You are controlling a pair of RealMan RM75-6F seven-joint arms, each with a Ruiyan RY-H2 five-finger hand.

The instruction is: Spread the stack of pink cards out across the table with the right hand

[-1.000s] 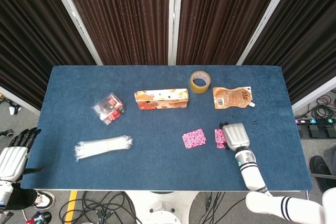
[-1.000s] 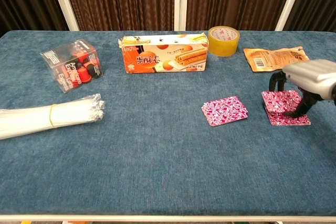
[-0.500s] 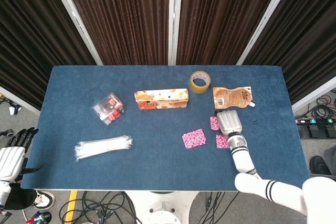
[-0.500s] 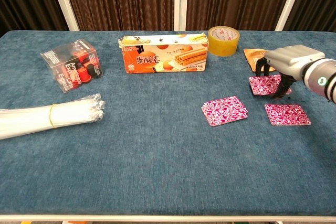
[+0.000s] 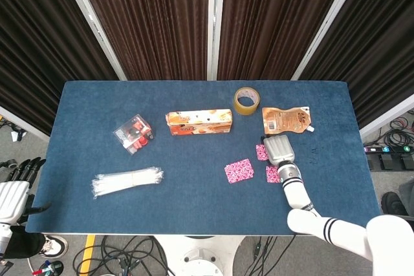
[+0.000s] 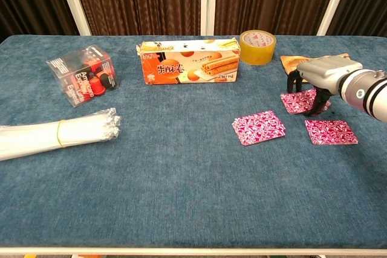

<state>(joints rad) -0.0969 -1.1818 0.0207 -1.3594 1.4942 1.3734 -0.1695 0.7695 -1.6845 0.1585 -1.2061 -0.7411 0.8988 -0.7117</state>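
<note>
Two pink patterned cards lie flat and apart on the blue table [image 6: 181, 173]: one at centre right [image 6: 258, 127] [image 5: 239, 170], one further right [image 6: 331, 131] [image 5: 273, 174]. A third pink card [image 6: 295, 102] [image 5: 261, 152] sits just behind them, under my right hand [image 6: 318, 77] [image 5: 278, 150]. The fingers are at that card's back edge and the thumb comes down on its front, so the hand grips it at table height. My left hand [image 5: 14, 195] hangs off the table's near left corner, holding nothing, with its fingers spread.
An orange pouch [image 6: 314, 64] and a roll of yellow tape [image 6: 257, 46] lie just behind my right hand. An orange biscuit box [image 6: 188, 61] stands at the back centre. A clear box of red items [image 6: 84, 75] and a bundle of white straws [image 6: 57, 132] are on the left.
My right hand has carried one pink card off the stack, away from me and then leftward, leaving one card where the stack was. The left hand has stayed put.
</note>
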